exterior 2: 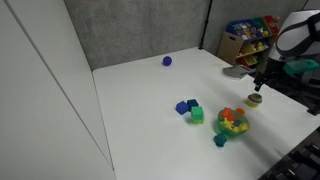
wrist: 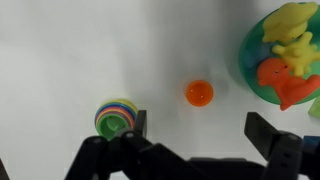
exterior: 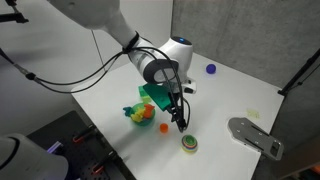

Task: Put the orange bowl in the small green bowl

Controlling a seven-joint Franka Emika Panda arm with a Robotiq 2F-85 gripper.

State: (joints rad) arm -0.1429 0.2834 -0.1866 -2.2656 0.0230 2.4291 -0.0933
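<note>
The orange bowl is a tiny bright orange round piece on the white table, and it also shows in an exterior view. The small green bowl has a green rim with coloured rings beneath it. It stands apart from the orange bowl, and it shows in both exterior views. My gripper is open and empty and hangs above the table. The orange bowl lies just beyond the gap between its fingers, and the green bowl sits beside one finger. The gripper shows in both exterior views.
A multicoloured toy pile on a green dish lies close to the orange bowl. A purple ball sits far back. Blue and green blocks and a grey flat object also lie on the table.
</note>
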